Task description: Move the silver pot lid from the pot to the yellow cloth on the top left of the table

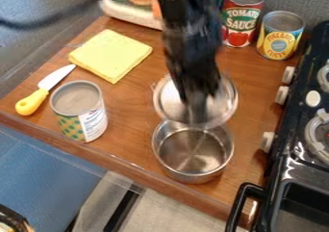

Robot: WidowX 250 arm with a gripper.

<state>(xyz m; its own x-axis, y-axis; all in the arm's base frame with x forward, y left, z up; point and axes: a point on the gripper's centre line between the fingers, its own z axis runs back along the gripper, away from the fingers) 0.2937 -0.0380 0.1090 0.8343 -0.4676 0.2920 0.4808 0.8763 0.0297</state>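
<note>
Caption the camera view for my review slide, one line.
Pincer at the lid, by the open pot; cloth at upper left.

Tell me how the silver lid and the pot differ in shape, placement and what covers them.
The lid is a shallow disc, while the pot is deep with upright walls. The lid is up by the pot's far rim, partly hidden behind the black tool; the pot stands on the wooden counter, its mouth mostly uncovered. Both are round, shiny and silver.
</note>
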